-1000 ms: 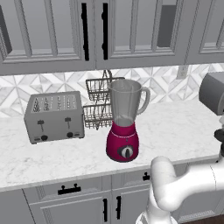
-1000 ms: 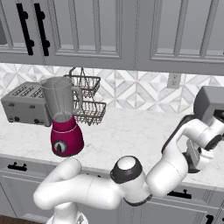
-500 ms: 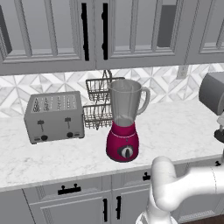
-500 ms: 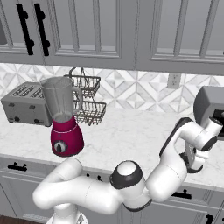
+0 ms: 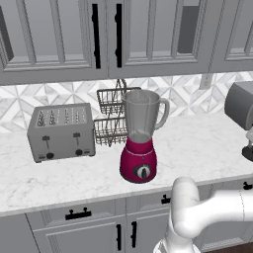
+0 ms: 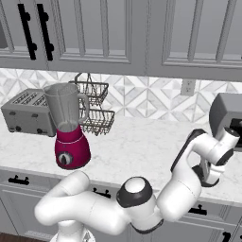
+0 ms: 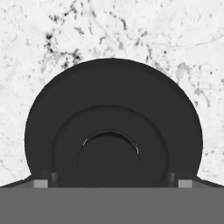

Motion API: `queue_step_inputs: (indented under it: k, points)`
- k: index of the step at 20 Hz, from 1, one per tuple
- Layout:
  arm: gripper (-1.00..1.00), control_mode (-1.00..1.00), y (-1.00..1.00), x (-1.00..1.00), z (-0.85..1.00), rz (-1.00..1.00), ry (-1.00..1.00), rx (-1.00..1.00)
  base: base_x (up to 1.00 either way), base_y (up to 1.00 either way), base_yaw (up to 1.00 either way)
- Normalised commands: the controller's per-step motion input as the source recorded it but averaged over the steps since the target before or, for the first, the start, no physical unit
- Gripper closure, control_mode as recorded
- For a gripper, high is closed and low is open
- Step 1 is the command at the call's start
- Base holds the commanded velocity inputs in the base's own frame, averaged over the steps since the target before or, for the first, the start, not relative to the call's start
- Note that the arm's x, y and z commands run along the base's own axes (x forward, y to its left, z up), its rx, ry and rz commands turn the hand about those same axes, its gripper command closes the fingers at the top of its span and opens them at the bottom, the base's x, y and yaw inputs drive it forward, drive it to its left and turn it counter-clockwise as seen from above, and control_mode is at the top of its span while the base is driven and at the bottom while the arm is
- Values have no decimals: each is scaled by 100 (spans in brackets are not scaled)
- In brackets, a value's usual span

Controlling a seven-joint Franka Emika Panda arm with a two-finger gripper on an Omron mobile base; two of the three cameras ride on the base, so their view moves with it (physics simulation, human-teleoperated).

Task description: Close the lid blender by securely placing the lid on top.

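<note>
The white arm is reaching far right of the blender [image 6: 70, 133], wrist bent downward, its gripper [image 7: 112, 180] hanging directly above the lid [image 7: 113, 122], fingertips straddling it.

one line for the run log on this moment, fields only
phase: reaching for lid | tool: low over dark round lid on white marble counter, grip unclear | magenta-based clear-jar blender: open, upright
</note>
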Motion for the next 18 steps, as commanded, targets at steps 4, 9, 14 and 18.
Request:
queue_step_inputs:
  k: [4,9,14,18]
  points:
    - [100,-100,0,3,-72,0,-1,-6,0,0,0]
    - [100,-100,-4,0,-66,0,0,-4,0,0,0]
    - [100,-100,-19,0,-56,0,0,0,0,0,0]
    - [100,-100,-9,0,-34,0,0,0,0,0,0]
